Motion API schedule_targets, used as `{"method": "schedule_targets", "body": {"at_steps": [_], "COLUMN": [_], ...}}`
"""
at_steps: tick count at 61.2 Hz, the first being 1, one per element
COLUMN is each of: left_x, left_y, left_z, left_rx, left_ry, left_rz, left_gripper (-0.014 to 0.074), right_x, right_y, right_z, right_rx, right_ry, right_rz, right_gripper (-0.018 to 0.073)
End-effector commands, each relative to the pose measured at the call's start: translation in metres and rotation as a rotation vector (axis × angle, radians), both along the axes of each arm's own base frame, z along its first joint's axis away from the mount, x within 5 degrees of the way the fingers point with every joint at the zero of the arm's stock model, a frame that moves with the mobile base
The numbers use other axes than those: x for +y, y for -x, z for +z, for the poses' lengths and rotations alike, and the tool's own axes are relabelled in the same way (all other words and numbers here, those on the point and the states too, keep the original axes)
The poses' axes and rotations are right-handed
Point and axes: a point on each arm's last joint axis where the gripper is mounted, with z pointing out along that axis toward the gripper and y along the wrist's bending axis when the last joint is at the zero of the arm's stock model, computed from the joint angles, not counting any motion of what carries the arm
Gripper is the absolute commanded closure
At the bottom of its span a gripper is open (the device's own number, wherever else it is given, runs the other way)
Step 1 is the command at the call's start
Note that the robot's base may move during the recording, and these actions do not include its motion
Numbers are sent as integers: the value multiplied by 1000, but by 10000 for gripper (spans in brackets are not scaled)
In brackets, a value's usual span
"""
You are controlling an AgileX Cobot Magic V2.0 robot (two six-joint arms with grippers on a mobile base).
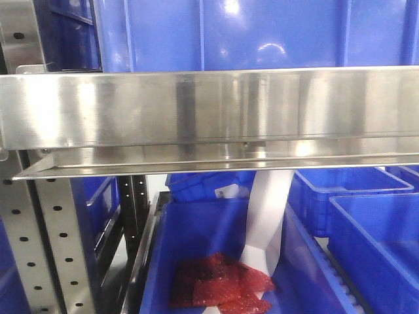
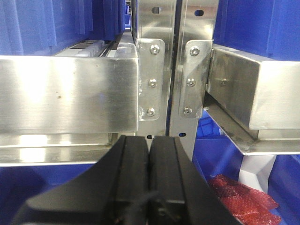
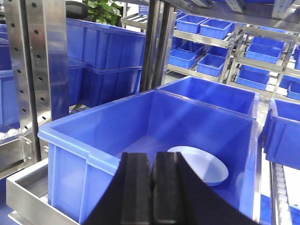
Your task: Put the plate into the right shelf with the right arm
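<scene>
1. While the right gripper (image 3: 152,187) hangs with its black fingers pressed together on nothing, the round shallow pale blue-white plastic plate (image 3: 202,165) lies flat on the floor of a large blue plastic bin (image 3: 89,154), just beyond the fingertips.
2. That bin sits on a shiny stainless-steel shelf rail (image 3: 23,190) beside a perforated steel upright (image 3: 35,70) of the right shelf.
3. More blue bins fill the racks behind, and a green leafy plant (image 3: 105,9) shows at the top.
4. The left gripper (image 2: 150,183) is likewise closed and empty, facing two bolted steel uprights (image 2: 173,70) between brushed-metal rails.
5. From the front view, a wide steel rail (image 1: 209,108) spans the frame, and below it red crinkled packets (image 1: 222,284) lie in a blue bin beside a white paper strip (image 1: 268,209).
</scene>
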Motion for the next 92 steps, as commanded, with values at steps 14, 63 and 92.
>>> {"method": "schedule_targets", "body": {"at_steps": [14,63,92], "left_x": [0,0,0], "left_y": [0,0,0], "left_z": [5,5,5], "left_rx": [-82,-82,-82], "left_ry": [15,15,15], "left_rz": [-2,-2,-2], "left_gripper": [643,643,643], "right_x": [-3,-50,-49], "right_y": [-2,26,30], "right_z": [7,-134,-202], "right_rx": [-63,-242,-96], "right_ry": [-52,-254,-222], "right_rz": [-32,-552,-563], "right_gripper": [503,503,503]}}
